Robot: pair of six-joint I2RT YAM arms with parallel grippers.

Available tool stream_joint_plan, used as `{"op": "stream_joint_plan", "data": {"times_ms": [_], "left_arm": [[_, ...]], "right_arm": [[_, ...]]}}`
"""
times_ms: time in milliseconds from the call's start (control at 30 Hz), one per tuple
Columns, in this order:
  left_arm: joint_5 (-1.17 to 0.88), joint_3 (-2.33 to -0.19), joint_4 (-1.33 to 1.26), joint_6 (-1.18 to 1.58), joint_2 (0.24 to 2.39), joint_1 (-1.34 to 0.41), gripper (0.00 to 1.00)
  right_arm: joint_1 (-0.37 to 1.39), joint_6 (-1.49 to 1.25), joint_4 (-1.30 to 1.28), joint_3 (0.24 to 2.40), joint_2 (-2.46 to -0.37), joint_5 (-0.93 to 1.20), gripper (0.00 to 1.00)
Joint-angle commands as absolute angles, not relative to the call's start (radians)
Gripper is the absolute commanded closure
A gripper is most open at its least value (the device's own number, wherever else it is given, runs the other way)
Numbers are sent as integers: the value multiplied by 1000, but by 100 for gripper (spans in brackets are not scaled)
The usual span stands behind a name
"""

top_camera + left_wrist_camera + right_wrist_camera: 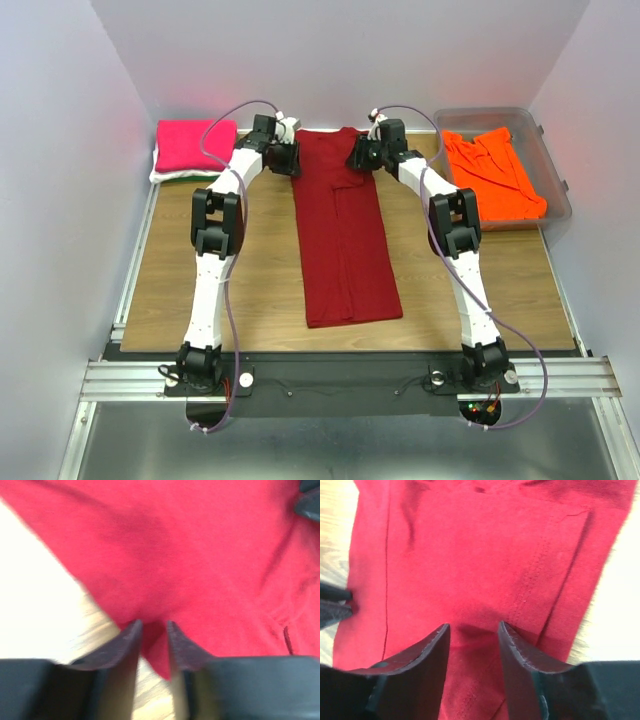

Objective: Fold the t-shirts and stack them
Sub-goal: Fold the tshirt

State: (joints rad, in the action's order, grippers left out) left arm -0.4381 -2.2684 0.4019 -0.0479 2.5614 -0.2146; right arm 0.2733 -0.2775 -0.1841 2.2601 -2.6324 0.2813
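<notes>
A dark red t-shirt (340, 230) lies folded into a long strip down the middle of the table, collar end far from me. My left gripper (285, 152) is at its far left corner. In the left wrist view the gripper (152, 625) has its jaws parted with a corner of the red cloth (200, 555) loose under them. My right gripper (362, 152) is at the far right corner. In the right wrist view the gripper (472, 626) has a ridge of red cloth (470, 555) between its jaws. A hot pink shirt (195, 145) lies folded at the back left.
The pink shirt rests on a white folded one (162, 178). A bright orange shirt (495, 175) lies crumpled in a clear plastic tub (548, 130) at the back right. The wooden table (182, 295) shows on both sides of the red shirt.
</notes>
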Motion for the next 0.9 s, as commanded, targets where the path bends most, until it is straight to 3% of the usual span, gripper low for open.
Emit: {"op": "stream_joint_plan", "data": {"times_ms": [0, 133, 300, 467, 600, 867], "left_arm": [[-428, -2326, 407, -93, 2464, -179, 49], [-475, -2202, 387, -127, 2315, -186, 43], [-575, -1869, 368, -193, 2090, -227, 60], [-597, -1570, 360, -279, 1927, -307, 76], [-656, -1320, 330, -328, 1844, -382, 77], [-575, -1143, 342, -409, 1828, -495, 84]], "right_arm": [[256, -285, -196, 2226, -2567, 365, 46], [258, -255, -196, 2100, -2381, 489, 39], [258, -198, -224, 1878, -2123, 623, 39], [259, -98, -353, 1649, -1952, 641, 51], [262, -52, -417, 1419, -1866, 656, 53], [279, -8, -442, 1071, -1736, 652, 57]]}}
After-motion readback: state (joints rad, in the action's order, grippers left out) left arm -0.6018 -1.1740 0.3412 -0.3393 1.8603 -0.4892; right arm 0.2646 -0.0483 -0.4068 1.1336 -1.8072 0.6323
